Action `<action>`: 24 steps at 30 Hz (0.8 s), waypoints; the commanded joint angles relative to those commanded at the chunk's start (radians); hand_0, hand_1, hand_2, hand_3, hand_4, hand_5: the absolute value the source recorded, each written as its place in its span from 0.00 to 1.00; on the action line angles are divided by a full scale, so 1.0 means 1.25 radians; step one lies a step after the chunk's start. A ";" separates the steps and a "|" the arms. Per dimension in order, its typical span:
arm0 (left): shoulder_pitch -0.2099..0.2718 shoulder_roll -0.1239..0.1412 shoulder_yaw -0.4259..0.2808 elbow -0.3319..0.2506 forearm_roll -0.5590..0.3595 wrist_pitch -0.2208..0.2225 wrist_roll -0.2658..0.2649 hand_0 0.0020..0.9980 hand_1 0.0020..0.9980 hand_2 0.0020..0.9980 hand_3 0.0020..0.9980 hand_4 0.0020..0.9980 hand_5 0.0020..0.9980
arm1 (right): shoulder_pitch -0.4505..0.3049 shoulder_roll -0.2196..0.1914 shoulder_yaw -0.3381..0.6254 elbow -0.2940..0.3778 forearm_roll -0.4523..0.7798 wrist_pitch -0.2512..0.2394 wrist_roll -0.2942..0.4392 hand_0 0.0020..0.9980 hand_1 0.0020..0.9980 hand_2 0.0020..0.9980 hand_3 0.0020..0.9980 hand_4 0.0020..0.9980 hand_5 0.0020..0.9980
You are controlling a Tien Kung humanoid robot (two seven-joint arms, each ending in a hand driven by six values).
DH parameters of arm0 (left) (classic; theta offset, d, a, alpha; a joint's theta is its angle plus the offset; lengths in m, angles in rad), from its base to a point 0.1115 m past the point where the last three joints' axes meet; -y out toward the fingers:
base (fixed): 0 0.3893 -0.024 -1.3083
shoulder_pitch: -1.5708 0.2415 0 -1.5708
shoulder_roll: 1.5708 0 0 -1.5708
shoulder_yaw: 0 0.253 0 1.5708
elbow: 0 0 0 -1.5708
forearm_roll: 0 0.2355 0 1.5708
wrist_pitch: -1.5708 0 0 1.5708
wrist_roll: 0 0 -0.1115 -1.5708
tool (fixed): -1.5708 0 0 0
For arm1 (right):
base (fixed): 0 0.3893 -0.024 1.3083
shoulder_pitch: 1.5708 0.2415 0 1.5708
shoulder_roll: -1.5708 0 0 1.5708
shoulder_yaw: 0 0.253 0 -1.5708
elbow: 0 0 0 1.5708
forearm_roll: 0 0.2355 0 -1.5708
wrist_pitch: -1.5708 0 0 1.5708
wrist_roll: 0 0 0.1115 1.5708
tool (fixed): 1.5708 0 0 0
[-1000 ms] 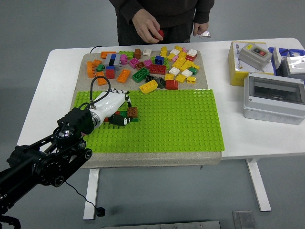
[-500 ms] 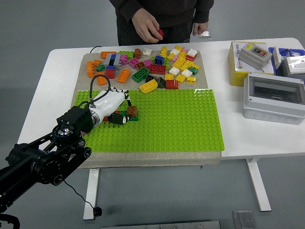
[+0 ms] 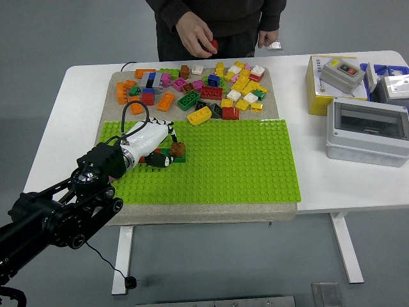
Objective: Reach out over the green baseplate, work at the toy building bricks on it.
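Left hand (image 3: 148, 142) reaching in from left over left part of green baseplate (image 3: 236, 160), fingers curling round brown brick (image 3: 177, 149) at its right tip; grip looking closed, contact partly hidden. Brick tilted over green brick on baseplate, directly right of palm. Loose brick pile (image 3: 204, 86) lying far of hand. Person's hand (image 3: 198, 35) holding red brick (image 3: 215, 45) beyond surface (image 3: 332, 185).

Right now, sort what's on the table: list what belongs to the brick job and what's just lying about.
Part of the job:
green baseplate
brown brick at the left hand
loose brick pile
red brick in the person's hand

Lying about:
grey enclosure box
yellow box with push-button switch
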 joint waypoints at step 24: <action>0.010 0.010 -0.003 -0.021 -0.003 -0.009 0.005 1.00 0.95 0.97 0.67 0.63 0.22 | -0.006 0.000 0.008 0.000 -0.005 0.001 0.000 0.69 0.61 0.59 0.70 0.36 0.89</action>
